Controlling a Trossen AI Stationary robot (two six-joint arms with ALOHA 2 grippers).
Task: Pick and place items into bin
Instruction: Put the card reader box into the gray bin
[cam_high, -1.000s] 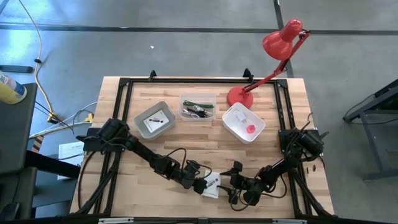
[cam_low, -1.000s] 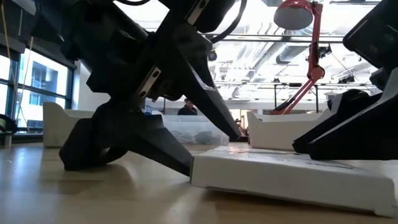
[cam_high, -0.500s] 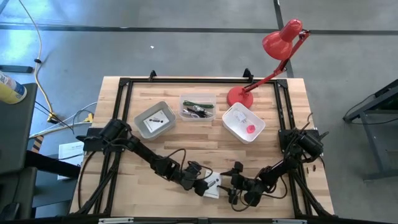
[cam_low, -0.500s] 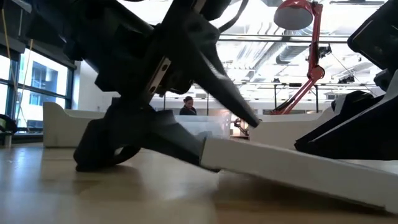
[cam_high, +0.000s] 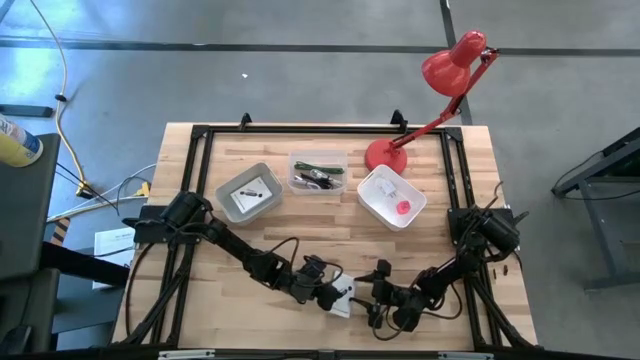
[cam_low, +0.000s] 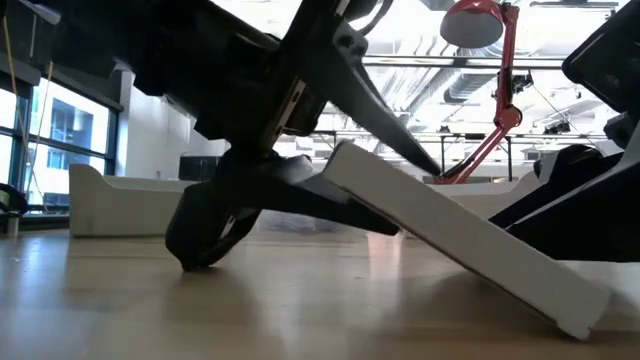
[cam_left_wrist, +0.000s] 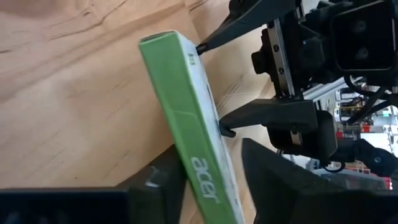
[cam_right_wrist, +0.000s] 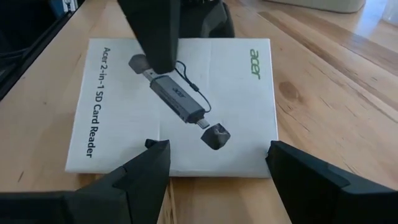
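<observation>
A flat white card-reader box with a green side (cam_left_wrist: 186, 118) lies near the table's near edge (cam_high: 343, 297). It shows tilted in the low view (cam_low: 460, 235), and its printed face fills the right wrist view (cam_right_wrist: 174, 99). My left gripper (cam_high: 328, 293) is closing on it from the table's left. My right gripper (cam_right_wrist: 217, 152) is open and faces the box's other edge from the right (cam_high: 376, 295). Farther back, a green pen and cables lie in the clear bin (cam_high: 318, 172), and a pink piece lies in the white bin (cam_high: 392, 196). My left gripper does not yet pinch the box at its left edge (cam_left_wrist: 202, 168). One finger (cam_right_wrist: 152, 31) is over the printed top face and the other (cam_low: 290, 185) is under it, coming slanting from the table's left. The box is tilted, with its right edge (cam_low: 575, 322) on the table. My right gripper's fingertips stand at the box's right edge; whether they touch it cannot be told.
A grey bin (cam_high: 249, 192) stands beside the clear and white bins along the table's far half. The red desk lamp (cam_high: 440, 90) rises from the far right corner. Bare wood lies between the bins and both arms.
My left gripper has risen and moved a little toward the right gripper, without a hold yet. The box lay flat and is now tipped up steeply: its left edge has lifted while its right edge has stayed on the table.
</observation>
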